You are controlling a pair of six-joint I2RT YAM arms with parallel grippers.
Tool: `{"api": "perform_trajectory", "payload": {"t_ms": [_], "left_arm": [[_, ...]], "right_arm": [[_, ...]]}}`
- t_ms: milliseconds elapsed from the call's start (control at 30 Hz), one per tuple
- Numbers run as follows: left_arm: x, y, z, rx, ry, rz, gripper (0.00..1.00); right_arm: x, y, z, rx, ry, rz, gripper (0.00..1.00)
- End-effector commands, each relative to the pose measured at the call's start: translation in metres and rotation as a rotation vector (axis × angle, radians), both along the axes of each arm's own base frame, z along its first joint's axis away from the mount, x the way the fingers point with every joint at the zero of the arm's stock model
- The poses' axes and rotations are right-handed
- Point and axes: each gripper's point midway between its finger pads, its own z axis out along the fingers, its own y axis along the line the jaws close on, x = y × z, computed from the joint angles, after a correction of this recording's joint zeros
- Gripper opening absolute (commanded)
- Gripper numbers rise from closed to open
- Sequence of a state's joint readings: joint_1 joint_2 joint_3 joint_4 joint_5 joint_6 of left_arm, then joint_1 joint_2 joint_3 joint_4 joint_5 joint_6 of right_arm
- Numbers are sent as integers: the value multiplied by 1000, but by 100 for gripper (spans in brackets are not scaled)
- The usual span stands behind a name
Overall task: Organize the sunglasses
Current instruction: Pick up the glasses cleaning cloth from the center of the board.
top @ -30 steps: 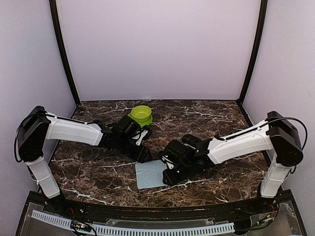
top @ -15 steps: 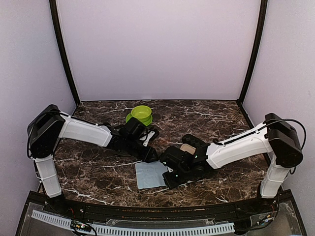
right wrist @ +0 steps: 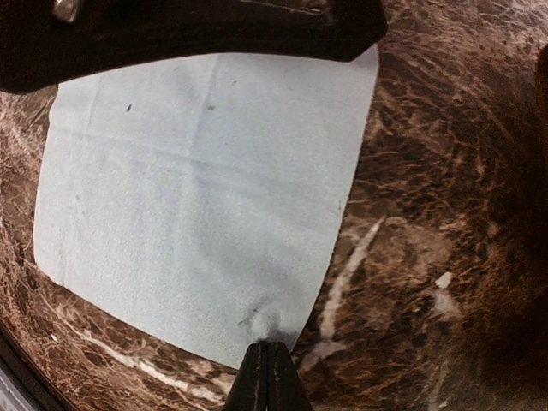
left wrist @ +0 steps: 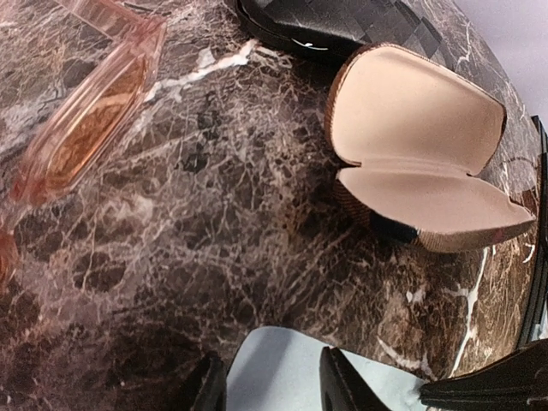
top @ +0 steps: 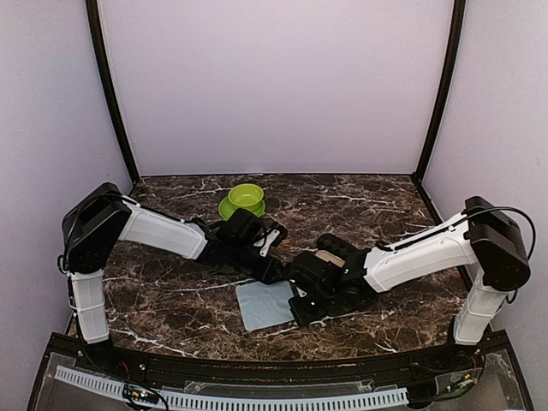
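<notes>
Reaching in from the left edge, the left gripper (left wrist: 272,378) hangs low over the middle of the marble table (left wrist: 214,223) with its fingers parted and nothing between them. The sunglasses (left wrist: 86,116), a folded pair with glossy, reddish-brown translucent lenses, lie flat on the stone just beyond it. No black wire pair shows in any view. Toward the far edge stands a lime-green bowl (top: 246,199). Nearer the near edge lies a pale blue cleaning cloth (right wrist: 197,188), soft, matte and roughly square. To its right an open brown case (left wrist: 411,128) shows a smooth beige lining, and a black woven case (left wrist: 342,17) sits behind it. The right gripper (right wrist: 269,368) is pinched shut on the cloth's near rim, raising a small pucker. The step in hand looks like handling the cloth. Next, the left gripper would need to close on the slim, slippery frame and carry it to the open case.
</notes>
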State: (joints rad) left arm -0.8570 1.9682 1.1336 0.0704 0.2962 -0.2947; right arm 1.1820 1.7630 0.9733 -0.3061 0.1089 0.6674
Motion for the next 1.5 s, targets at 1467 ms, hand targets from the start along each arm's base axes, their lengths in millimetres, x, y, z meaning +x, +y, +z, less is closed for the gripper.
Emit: {"api": "perform_trajectory", "payload": {"t_ms": [1467], "left_arm": [[-6, 4, -21, 192, -36, 41, 0]], "right_arm": [[30, -24, 2, -6, -8, 27, 0]]}}
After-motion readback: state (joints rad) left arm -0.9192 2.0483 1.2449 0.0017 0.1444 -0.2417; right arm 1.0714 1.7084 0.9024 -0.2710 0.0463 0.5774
